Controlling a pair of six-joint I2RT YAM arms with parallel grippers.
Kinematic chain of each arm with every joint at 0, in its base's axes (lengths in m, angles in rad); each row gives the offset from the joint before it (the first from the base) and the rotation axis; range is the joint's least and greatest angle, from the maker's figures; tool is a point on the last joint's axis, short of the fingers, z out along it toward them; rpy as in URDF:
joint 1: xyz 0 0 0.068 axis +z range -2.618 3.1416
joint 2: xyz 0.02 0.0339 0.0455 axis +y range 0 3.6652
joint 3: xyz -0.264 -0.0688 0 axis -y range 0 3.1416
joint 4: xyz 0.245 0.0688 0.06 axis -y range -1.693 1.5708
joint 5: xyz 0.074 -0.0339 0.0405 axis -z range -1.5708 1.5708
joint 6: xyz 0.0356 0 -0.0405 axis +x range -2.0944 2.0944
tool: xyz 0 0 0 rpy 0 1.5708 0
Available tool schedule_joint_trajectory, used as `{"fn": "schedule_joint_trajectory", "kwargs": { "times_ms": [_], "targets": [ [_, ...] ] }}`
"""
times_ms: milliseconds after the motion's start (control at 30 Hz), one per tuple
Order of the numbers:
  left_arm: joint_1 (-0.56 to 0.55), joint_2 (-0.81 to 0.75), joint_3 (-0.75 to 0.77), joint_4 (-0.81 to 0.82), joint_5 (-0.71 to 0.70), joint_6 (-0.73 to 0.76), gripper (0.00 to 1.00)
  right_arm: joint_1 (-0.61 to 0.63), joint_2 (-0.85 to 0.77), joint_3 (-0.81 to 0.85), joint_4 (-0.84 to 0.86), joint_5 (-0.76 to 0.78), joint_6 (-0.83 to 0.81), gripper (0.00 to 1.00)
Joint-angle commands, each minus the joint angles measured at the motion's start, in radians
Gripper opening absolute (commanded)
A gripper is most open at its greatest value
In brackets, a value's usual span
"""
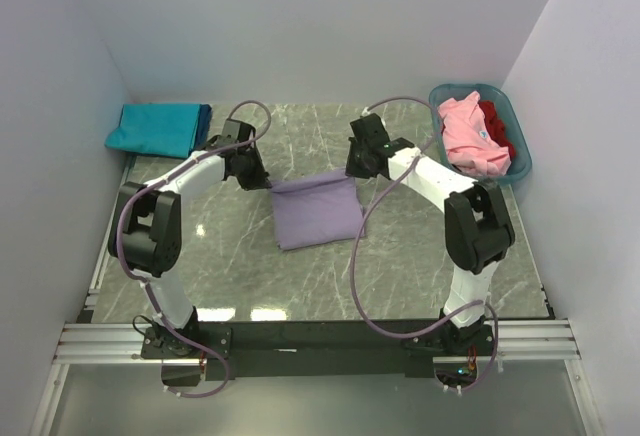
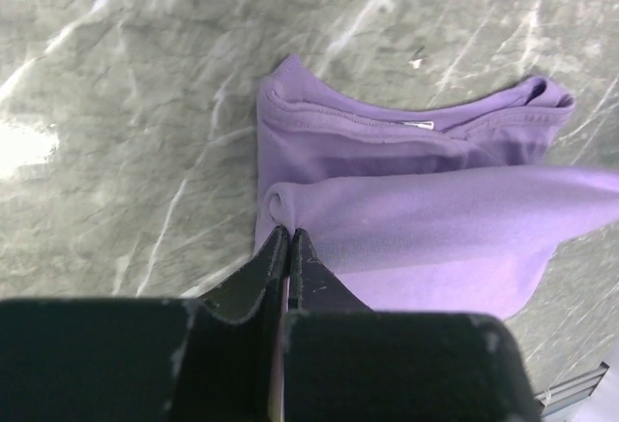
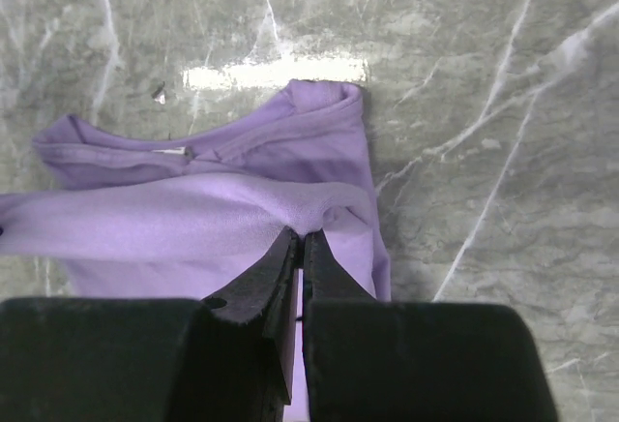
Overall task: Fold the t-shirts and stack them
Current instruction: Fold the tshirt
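Note:
A lavender t-shirt [image 1: 315, 214] lies partly folded in the middle of the marble table [image 1: 230, 256]. My left gripper [image 1: 264, 182] is shut on a pinch of its far left corner, and my right gripper [image 1: 356, 170] is shut on its far right corner. In the left wrist view the gripper [image 2: 290, 231] pinches a raised fold of the lavender t-shirt [image 2: 426, 219], with the collar lying flat beyond it. The right wrist view shows the same: gripper [image 3: 302, 235] closed on a lifted ridge of the shirt [image 3: 193, 219]. A teal t-shirt [image 1: 152, 128] lies folded at the far left.
A dark blue cloth edge [image 1: 205, 116] shows beside the teal shirt. A teal-blue plastic basket [image 1: 523, 161] stands at the far right, holding a pink shirt [image 1: 470, 141] and a red one [image 1: 498, 124]. White walls close in on three sides.

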Motion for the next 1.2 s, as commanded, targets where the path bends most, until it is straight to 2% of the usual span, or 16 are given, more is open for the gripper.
{"fn": "schedule_joint_trajectory", "kwargs": {
  "times_ms": [0,267,433,600,700,733,800,833,900,933,967,1033,1067,1167],
  "targets": [
    [-0.013,-0.025,0.049,0.042,-0.041,0.026,0.01,-0.013,-0.094,-0.049,0.108,0.074,0.022,0.00],
    [-0.041,-0.019,0.045,0.117,-0.038,0.041,0.01,-0.014,-0.111,-0.111,0.157,0.105,0.047,0.00],
    [-0.045,0.044,0.087,0.117,-0.045,0.053,0.00,-0.014,-0.095,-0.118,0.151,0.139,0.076,0.00],
    [-0.045,0.133,0.143,0.103,-0.082,0.044,0.05,-0.036,-0.036,-0.086,0.142,0.128,0.081,0.00],
    [-0.044,0.182,0.179,0.091,-0.122,0.039,0.08,-0.048,0.015,-0.045,0.131,0.108,0.065,0.06],
    [-0.042,0.190,0.193,0.091,-0.125,0.038,0.09,-0.049,0.038,-0.024,0.123,0.108,0.062,0.12],
    [-0.042,0.202,0.207,0.091,-0.140,0.036,0.18,-0.053,0.049,-0.013,0.113,0.108,0.064,0.18],
    [-0.042,0.202,0.225,0.083,-0.145,0.035,0.26,-0.054,0.046,-0.010,0.111,0.108,0.065,0.25],
    [-0.042,0.187,0.239,0.068,-0.148,0.036,0.39,-0.053,0.032,-0.010,0.106,0.103,0.056,0.29],
    [-0.042,0.176,0.241,0.062,-0.150,0.038,0.48,-0.053,0.008,-0.010,0.103,0.099,0.052,0.34],
    [-0.044,0.140,0.233,0.060,-0.148,0.038,0.65,-0.053,-0.008,-0.013,0.105,0.085,0.047,0.35],
    [-0.044,0.095,0.215,0.060,-0.186,0.038,0.79,-0.056,-0.063,-0.029,0.111,0.060,0.018,0.37],
    [-0.047,0.040,0.186,0.066,-0.190,0.036,0.85,-0.054,-0.083,-0.040,0.132,0.038,0.009,0.37],
    [-0.068,-0.067,0.102,0.080,-0.208,0.041,0.86,-0.054,-0.157,-0.101,0.203,-0.094,-0.034,0.38]
  ]
}}
